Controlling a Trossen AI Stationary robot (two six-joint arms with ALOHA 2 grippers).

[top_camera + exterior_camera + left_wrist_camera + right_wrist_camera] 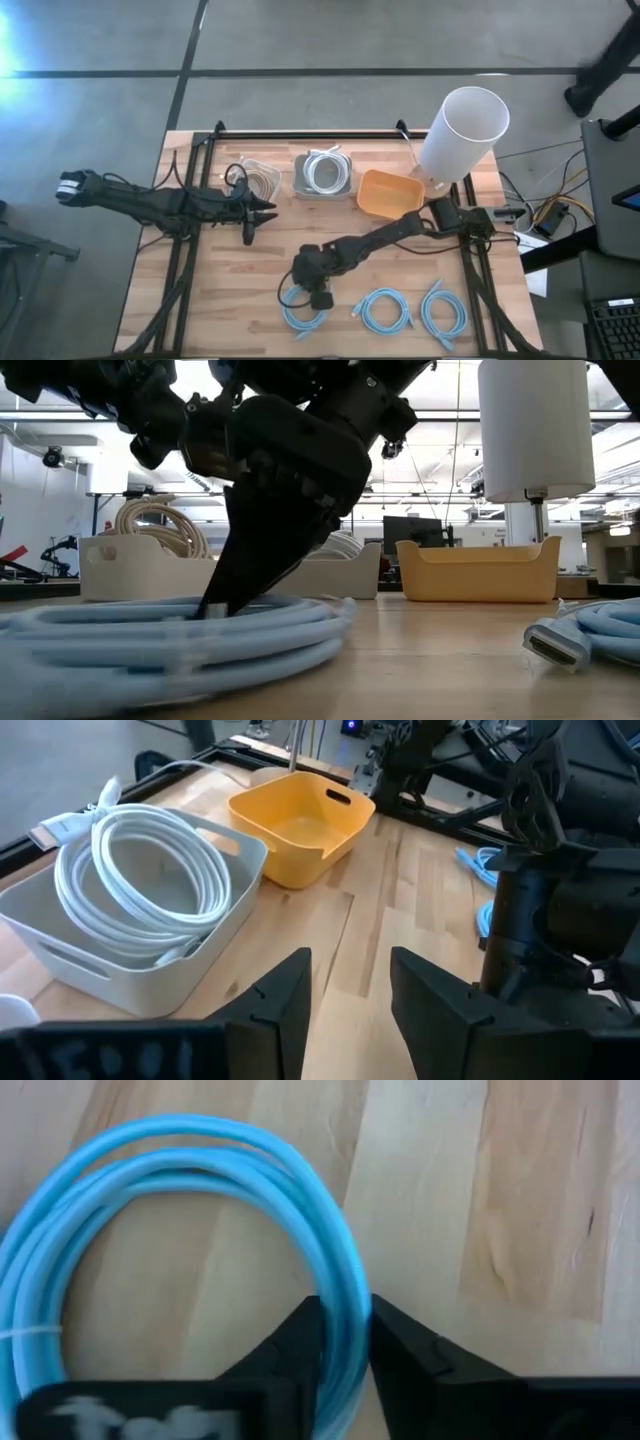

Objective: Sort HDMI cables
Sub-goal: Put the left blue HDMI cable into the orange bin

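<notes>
On table: 3 blue coils point(372, 311), 3 bins point(388, 193).

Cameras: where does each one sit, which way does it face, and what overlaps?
High: overhead, straight down; both arms, table.
Low: table height, level; right gripper on the blue coil.
Left wrist: past the open left gripper toward the white bin and yellow bin.
Right wrist: down at that coil between its fingers.
Shared: yellow bin in high, low, left wrist.

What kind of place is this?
Probably a robotics lab or workshop: a wooden table on a concrete floor, a monitor and ceiling strip lights in the open room behind.
</notes>
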